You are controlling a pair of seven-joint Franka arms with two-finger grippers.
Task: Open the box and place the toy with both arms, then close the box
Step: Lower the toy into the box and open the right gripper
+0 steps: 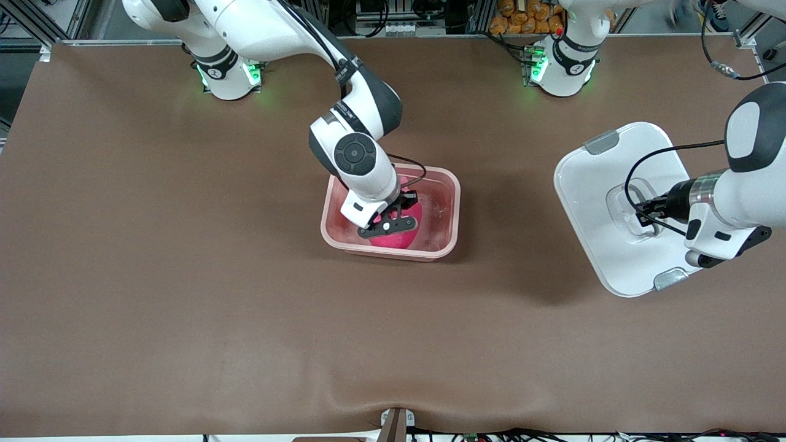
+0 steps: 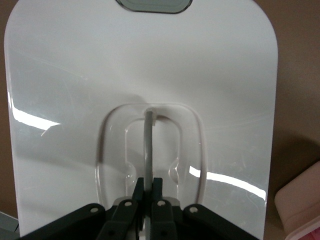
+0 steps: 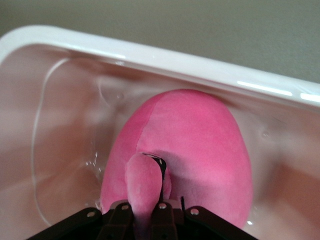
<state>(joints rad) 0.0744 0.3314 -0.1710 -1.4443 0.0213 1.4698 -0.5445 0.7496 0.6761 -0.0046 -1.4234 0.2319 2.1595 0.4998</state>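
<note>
The box [image 1: 451, 184], a translucent pink tub, stands uncovered at the table's middle. Inside it lies the round pink toy [image 1: 402, 236]. My right gripper [image 1: 388, 224] reaches down into the box and is shut on a small nub of the toy [image 3: 200, 145]; in the right wrist view the right gripper [image 3: 146, 202] pinches that nub below the box's rim [image 3: 150, 55]. The white lid [image 1: 614, 184] hangs tilted over the left arm's end of the table. My left gripper [image 1: 645, 215] is shut on its recessed centre handle [image 2: 148, 140], seen up close with the left gripper [image 2: 147, 186] on the lid [image 2: 75, 75].
The brown table mat [image 1: 184, 276] stretches wide around the box. The lid's grey clips [image 1: 602, 142] show at both its ends. Both arm bases stand along the edge farthest from the front camera, with orange objects [image 1: 528, 15] past that edge. A corner of the box [image 2: 302, 210] shows beside the lid.
</note>
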